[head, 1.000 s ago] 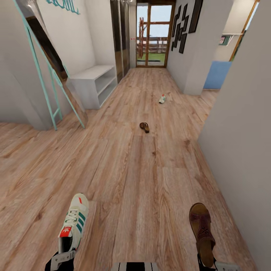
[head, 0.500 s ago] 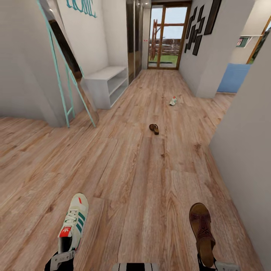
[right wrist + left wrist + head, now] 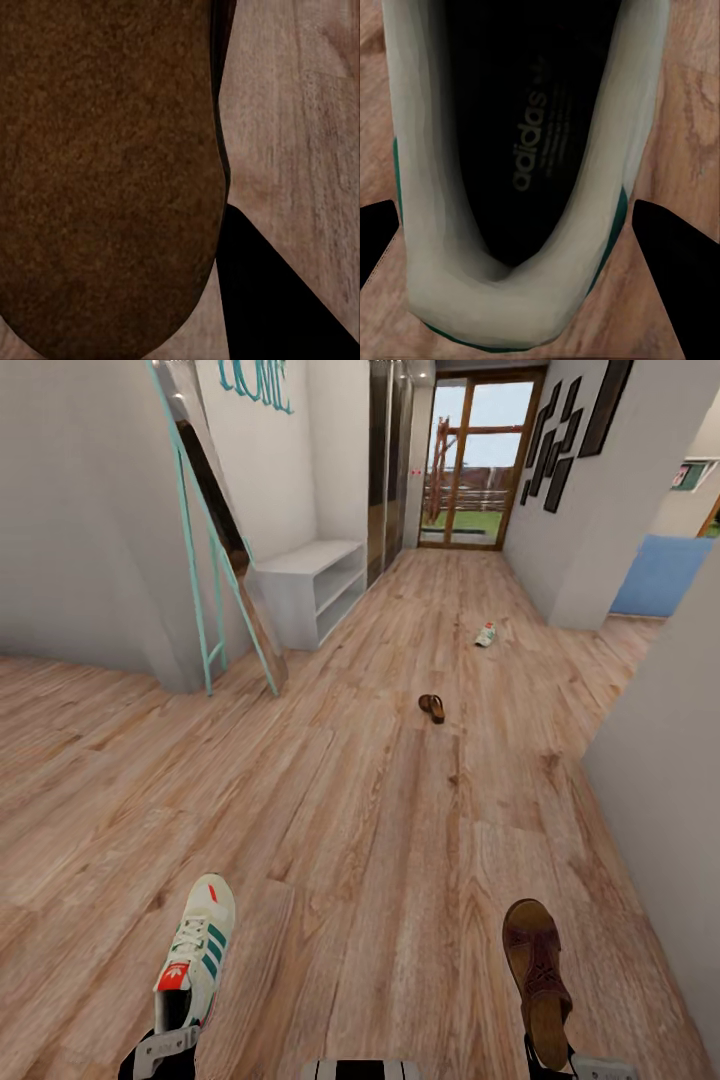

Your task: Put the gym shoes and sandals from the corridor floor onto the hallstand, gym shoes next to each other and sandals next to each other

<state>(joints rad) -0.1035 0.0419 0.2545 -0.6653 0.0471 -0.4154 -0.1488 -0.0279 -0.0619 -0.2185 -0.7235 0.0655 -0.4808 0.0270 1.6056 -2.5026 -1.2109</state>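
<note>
Between the earlier head views and now, the whole scene shifts rightward: the camera turns left, so the robot is in transit. The left gripper [image 3: 165, 1050] grips the cream-white green-striped gym shoe [image 3: 195, 950] by its heel at lower left. The right gripper [image 3: 560, 1065] holds the dark brown leather sandal [image 3: 535, 970] at lower right. The second sandal [image 3: 432, 707] and second gym shoe [image 3: 486, 634] lie on the wood-plank corridor floor [image 3: 380, 830] at centre, uncollected.

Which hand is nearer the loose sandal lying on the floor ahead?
Right, slightly. The loose sandal lies well ahead, a bit right of centre. The right hand, carrying the other sandal, sits closer to its line than the left hand, carrying a gym shoe.
</note>
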